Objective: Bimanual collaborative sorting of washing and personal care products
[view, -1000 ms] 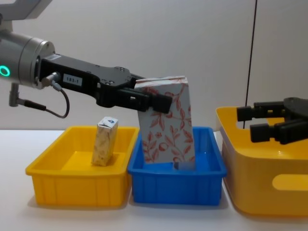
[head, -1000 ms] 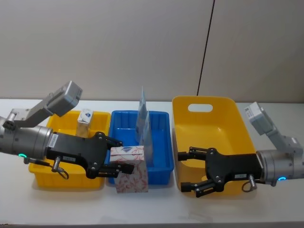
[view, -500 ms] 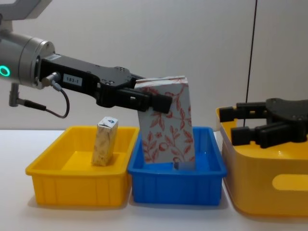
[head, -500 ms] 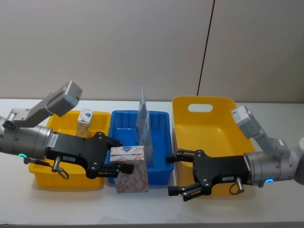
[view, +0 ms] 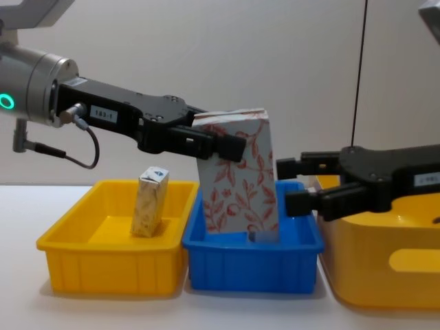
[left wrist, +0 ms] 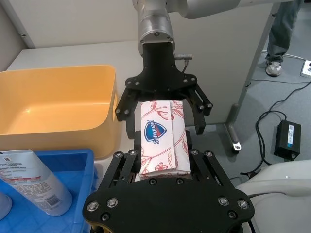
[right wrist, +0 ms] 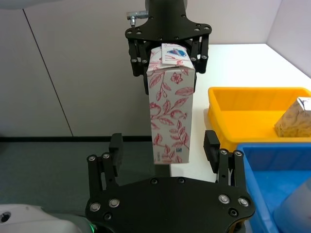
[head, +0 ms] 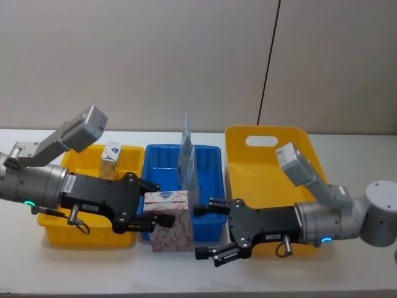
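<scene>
Free air lies between the right gripper's [head: 198,233] wide jaws and the white carton [head: 170,230]. The left gripper [head: 156,205] blocks its far side; the blue tray [view: 254,265] sits close.

Bright, even indoor light from overhead; soft thin shadows under small yellow tray [view: 110,275] and blue tray [view: 254,271] on white table [view: 20,302]; white carton with red leafy pattern [view: 240,179] evenly lit; green ring lamp [view: 5,102] glowing on left arm [view: 41,86], chest view
</scene>
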{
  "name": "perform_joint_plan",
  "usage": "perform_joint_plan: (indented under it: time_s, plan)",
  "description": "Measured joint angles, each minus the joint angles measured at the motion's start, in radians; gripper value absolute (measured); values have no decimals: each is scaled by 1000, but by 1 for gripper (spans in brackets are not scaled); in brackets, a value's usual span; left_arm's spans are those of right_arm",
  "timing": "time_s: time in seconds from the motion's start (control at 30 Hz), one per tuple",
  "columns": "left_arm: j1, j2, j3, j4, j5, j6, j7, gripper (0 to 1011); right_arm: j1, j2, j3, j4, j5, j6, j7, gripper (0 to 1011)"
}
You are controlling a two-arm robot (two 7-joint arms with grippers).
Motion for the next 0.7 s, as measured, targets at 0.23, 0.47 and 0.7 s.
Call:
perform_joint_plan:
  time_s: [0.23, 0.47, 0.7]
  plan:
    - [0, 0, 0, 0, 0, 0, 0, 383, 3, -25, -19, 2, -15, -7, -31, 1000]
    - [0, 0, 0, 0, 0, 0, 0, 383, 5, -45, -35, 4, -32, -12, -67, 991]
    - [0, 0, 0, 0, 0, 0, 0, 383, 7, -69, -49, 8, -53, -23, -118, 813]
